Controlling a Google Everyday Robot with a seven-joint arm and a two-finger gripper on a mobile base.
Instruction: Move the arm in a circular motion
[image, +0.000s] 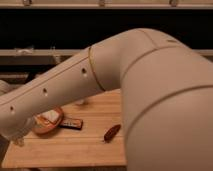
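Observation:
The cream-white arm (150, 100) fills most of the camera view. Its thick upper segment bulges at the right and front. A long tube segment with small dark screw holes (55, 95) runs down to the lower left over the wooden table (80, 147). The arm's far end bends down at the left edge (11, 127). The gripper lies past that bend at the lower left and only its fingertips show.
On the table lie an orange bowl (46, 123) with a white item in it, a dark flat packet (73, 123) beside it, and a reddish-brown oblong item (111, 133). Dark shelving (60, 30) runs behind the table.

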